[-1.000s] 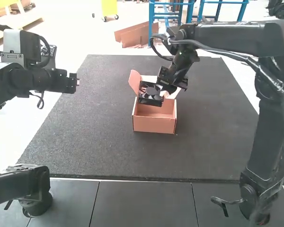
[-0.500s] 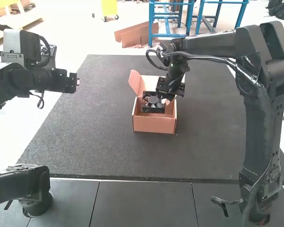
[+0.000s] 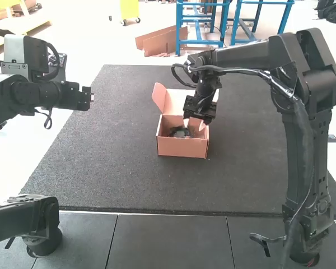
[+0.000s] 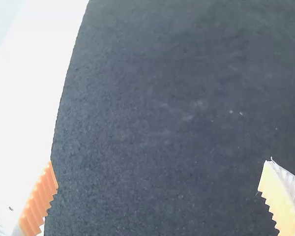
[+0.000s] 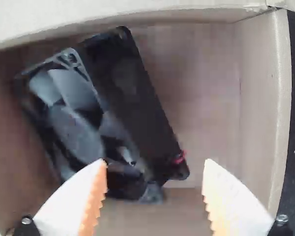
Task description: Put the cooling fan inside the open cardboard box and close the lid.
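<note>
- Cardboard box (image 3: 182, 144), centre of the high view: plain brown paperboard, matt and uncoated, with smooth walls inside and out.
- Cooling fan (image 5: 108, 128): black plastic frame with a slight sheen. The blades are a duller grey plastic.
- Mat (image 3: 101, 157): near-black, matt, finely grained and rough.
- Right gripper (image 5: 155, 167): white ribbed plastic fingers. The pads (image 5: 94, 196) are orange, saw-toothed and matt.
- Left gripper (image 4: 158, 167): the same white ribbing and toothed orange facing.
- Right arm (image 3: 308, 112): black casing, smooth, matt.
- Table panels (image 3: 168, 241), lower edge of the high view: dark, smooth, faintly satin.
</note>
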`<act>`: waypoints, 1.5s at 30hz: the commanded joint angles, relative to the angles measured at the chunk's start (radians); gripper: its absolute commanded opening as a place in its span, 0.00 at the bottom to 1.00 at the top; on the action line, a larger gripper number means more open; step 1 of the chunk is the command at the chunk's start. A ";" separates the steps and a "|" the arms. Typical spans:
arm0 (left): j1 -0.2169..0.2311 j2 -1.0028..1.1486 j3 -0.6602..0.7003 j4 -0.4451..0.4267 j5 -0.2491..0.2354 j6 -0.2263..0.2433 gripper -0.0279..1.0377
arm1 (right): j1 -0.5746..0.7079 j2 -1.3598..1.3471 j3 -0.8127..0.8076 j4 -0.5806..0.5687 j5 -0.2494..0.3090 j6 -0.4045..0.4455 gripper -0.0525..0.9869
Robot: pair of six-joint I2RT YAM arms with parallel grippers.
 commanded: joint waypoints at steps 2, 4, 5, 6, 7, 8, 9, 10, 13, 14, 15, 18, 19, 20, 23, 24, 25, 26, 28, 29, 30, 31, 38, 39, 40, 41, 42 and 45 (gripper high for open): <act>-0.022 0.001 0.016 0.012 0.001 0.007 0.94 | -0.020 -0.015 0.104 -0.022 -0.081 -0.037 0.71; -0.028 0.019 0.016 0.018 0.001 0.007 0.94 | -0.032 -0.024 0.153 -0.051 -0.121 -0.043 0.75; -0.031 0.028 0.016 0.018 0.003 0.007 0.94 | -0.040 -0.035 0.174 -0.068 -0.132 -0.043 0.76; -0.036 0.039 0.017 0.021 0.003 0.007 0.94 | -0.047 -0.049 0.188 -0.077 -0.140 -0.047 0.77; -0.040 0.048 0.019 0.024 0.003 0.007 0.94 | -0.054 -0.067 0.200 -0.083 -0.140 -0.055 0.79; -0.046 0.061 0.017 0.025 0.004 0.006 0.94 | -0.058 -0.087 0.203 -0.084 -0.135 -0.075 0.80; -0.054 0.076 0.019 0.028 0.004 0.003 0.94 | -0.063 -0.109 0.200 -0.086 -0.124 -0.092 0.82; -0.063 0.090 0.019 0.031 0.004 0.000 0.94 | -0.064 -0.129 0.194 -0.089 -0.101 -0.121 0.83; -0.091 0.125 0.019 0.050 0.004 -0.003 0.94 | -0.075 -0.199 0.136 -0.088 -0.042 -0.227 0.87; -0.102 0.137 0.019 0.062 0.004 -0.003 0.94 | -0.080 -0.227 0.108 -0.072 -0.032 -0.261 0.90; -0.111 0.148 0.019 0.073 0.003 -0.003 0.94 | -0.083 -0.256 0.076 -0.052 -0.022 -0.293 0.91; -0.138 0.193 0.025 0.108 0.003 -0.005 0.94 | -0.087 -0.347 -0.047 0.044 0.028 -0.389 0.91; -0.146 0.211 0.033 0.116 0.003 -0.010 0.94 | -0.087 -0.380 -0.091 0.089 0.040 -0.411 0.91; -0.154 0.232 0.040 0.124 0.003 -0.017 0.94 | -0.087 -0.414 -0.139 0.141 0.051 -0.439 0.91; -0.166 0.300 0.071 0.154 0.003 -0.031 0.94 | -0.086 -0.501 -0.275 0.351 0.064 -0.472 0.91; -0.168 0.323 0.082 0.166 0.003 -0.040 0.94 | -0.087 -0.523 -0.318 0.440 0.081 -0.469 0.91; -0.168 0.347 0.091 0.185 0.003 -0.042 0.94 | -0.087 -0.537 -0.352 0.506 0.087 -0.468 0.91; -0.166 0.372 0.102 0.200 0.003 -0.045 0.94 | -0.087 -0.538 -0.367 0.529 0.089 -0.468 0.91; -0.166 0.423 0.128 0.226 0.003 -0.049 0.94 | -0.089 -0.532 -0.384 0.538 0.089 -0.452 0.91; -0.166 0.449 0.142 0.239 0.003 -0.052 0.94 | -0.093 -0.523 -0.387 0.543 0.089 -0.451 0.91; -0.166 0.475 0.158 0.248 0.003 -0.054 0.94 | -0.100 -0.511 -0.387 0.546 0.089 -0.446 0.91; -0.166 0.501 0.175 0.260 0.004 -0.056 0.94 | -0.109 -0.495 -0.383 0.546 0.087 -0.431 0.91; -0.168 0.660 0.269 0.321 0.009 -0.062 0.94 | -0.205 -0.345 -0.282 0.515 0.066 -0.374 0.91; -0.168 0.677 0.283 0.324 0.011 -0.060 0.94 | -0.216 -0.324 -0.257 0.502 0.064 -0.371 0.91; -0.168 0.696 0.295 0.326 0.012 -0.060 0.94 | -0.224 -0.304 -0.235 0.489 0.060 -0.370 0.91; -0.168 0.714 0.309 0.326 0.012 -0.062 0.94 | -0.230 -0.284 -0.214 0.482 0.055 -0.370 0.91; -0.168 0.728 0.321 0.328 0.014 -0.062 0.94 | -0.238 -0.264 -0.194 0.477 0.047 -0.368 0.92; -0.171 0.769 0.352 0.334 0.021 -0.069 0.94 | -0.256 -0.216 -0.134 0.452 0.009 -0.360 0.92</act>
